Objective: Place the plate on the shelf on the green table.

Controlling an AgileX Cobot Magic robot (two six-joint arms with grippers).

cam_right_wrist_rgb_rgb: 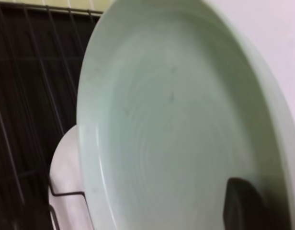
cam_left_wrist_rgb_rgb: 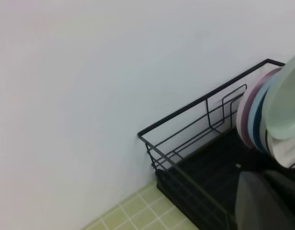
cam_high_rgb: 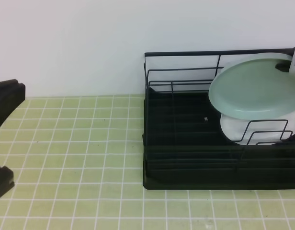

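- From the high view: the mint plate [cam_high_rgb: 256,88] hangs in the air over the right end of the shelf [cam_high_rgb: 186,143], tilted, well above the ribbed tray. Below it a white plate [cam_high_rgb: 238,127] stands in the wire dividers. The right gripper [cam_high_rgb: 287,66] pinches the plate's far rim at the frame's edge, one dark pad showing on top. On the far left the left gripper [cam_high_rgb: 4,139] sits idle over the green tiled bench [cam_high_rgb: 71,143], its jaws spread wide and empty.
- Left wrist view: from the side, a pink plate [cam_left_wrist_rgb_rgb: 244,112] and a blue plate [cam_left_wrist_rgb_rgb: 256,120] stand upright in the rack, the mint one nearest the camera and higher.
- Right wrist view: the plate fills the picture, a dark finger pad [cam_right_wrist_rgb_rgb: 243,203] pressing on its inner face low right, black wires behind.
- The risk, as I judge it: an edge-only pinch could let the plate swing or slip, and lowering off-line could knock the white plate or catch a divider instead of finding a free slot.
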